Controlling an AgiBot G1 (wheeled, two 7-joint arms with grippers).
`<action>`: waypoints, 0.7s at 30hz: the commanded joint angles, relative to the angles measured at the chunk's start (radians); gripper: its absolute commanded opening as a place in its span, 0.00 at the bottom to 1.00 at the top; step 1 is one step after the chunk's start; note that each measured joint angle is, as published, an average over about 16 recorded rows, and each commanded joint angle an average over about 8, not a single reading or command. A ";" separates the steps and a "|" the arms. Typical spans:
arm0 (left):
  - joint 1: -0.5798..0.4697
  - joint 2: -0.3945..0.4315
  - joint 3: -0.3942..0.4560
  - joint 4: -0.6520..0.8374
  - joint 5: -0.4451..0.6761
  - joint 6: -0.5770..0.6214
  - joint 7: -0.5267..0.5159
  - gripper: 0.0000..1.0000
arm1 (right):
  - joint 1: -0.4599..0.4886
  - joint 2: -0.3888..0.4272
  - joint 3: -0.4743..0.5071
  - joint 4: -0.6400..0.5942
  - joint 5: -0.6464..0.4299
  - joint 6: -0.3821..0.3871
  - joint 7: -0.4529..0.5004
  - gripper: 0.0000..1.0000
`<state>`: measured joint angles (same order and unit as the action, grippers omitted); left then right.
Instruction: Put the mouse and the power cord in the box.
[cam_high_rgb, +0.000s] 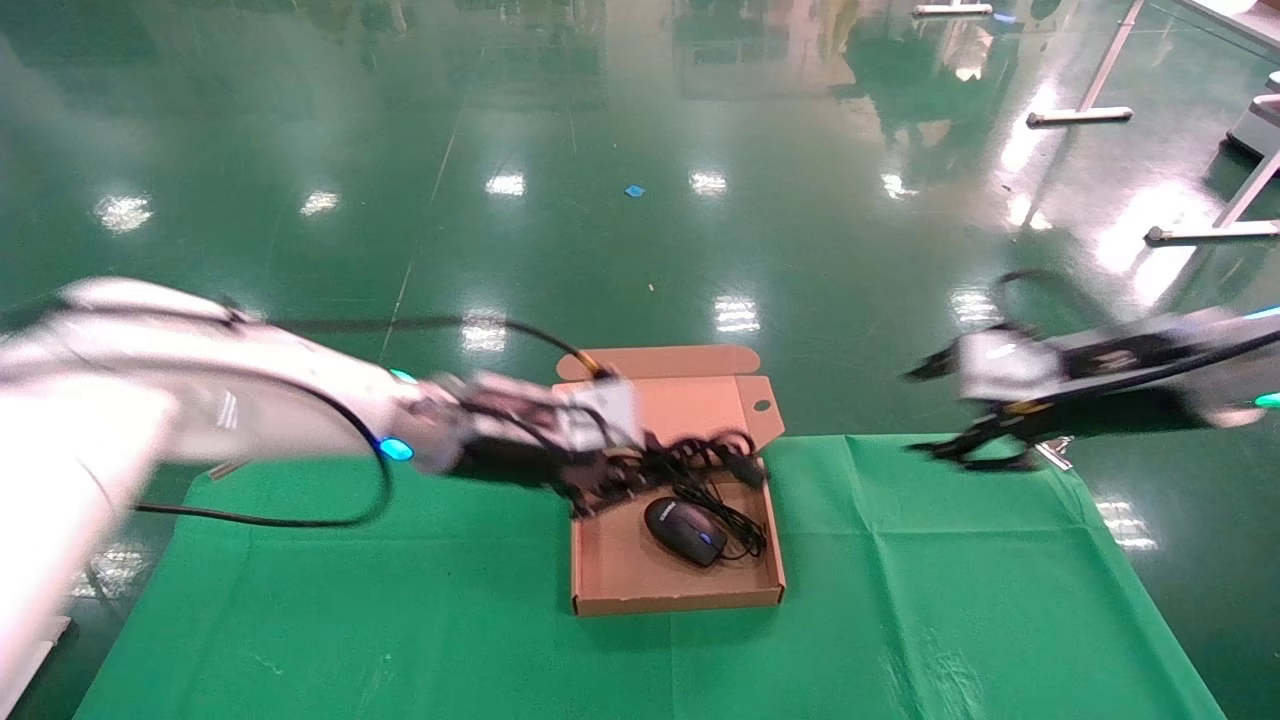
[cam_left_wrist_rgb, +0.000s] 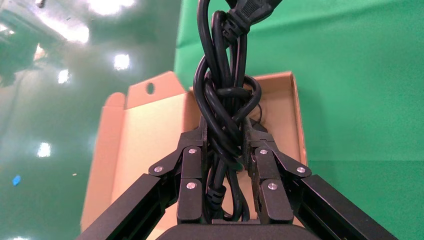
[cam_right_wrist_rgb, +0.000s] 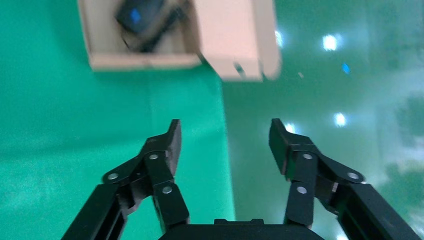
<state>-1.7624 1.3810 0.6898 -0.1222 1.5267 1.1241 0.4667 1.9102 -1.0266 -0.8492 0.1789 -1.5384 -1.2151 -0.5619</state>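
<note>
The power cord (cam_left_wrist_rgb: 225, 107) is clamped as a looped bundle between the jaws of the left gripper (cam_left_wrist_rgb: 226, 150), held over the back part of the open box (cam_high_rgb: 620, 570). The mouse (cam_high_rgb: 684, 531) is seen lying inside the box, its thin cable curled beside it. The right gripper (cam_right_wrist_rgb: 225, 145) is held off to the right above the green-covered counter (cam_high_rgb: 950, 600), jaws spread wide and holding nothing.
</note>
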 joint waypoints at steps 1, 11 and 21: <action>0.081 0.003 0.014 -0.152 0.019 -0.060 -0.062 0.00 | 0.045 0.052 -0.006 -0.004 -0.013 -0.038 -0.015 1.00; 0.227 -0.001 0.217 -0.375 -0.017 -0.282 -0.308 0.77 | 0.089 0.128 -0.011 0.013 -0.023 -0.096 -0.008 1.00; 0.225 -0.003 0.217 -0.373 -0.017 -0.279 -0.306 1.00 | 0.085 0.125 -0.011 0.015 -0.022 -0.090 -0.008 1.00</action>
<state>-1.5317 1.3719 0.9059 -0.5048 1.5042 0.8459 0.1555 1.9911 -0.8985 -0.8573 0.1995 -1.5564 -1.3085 -0.5656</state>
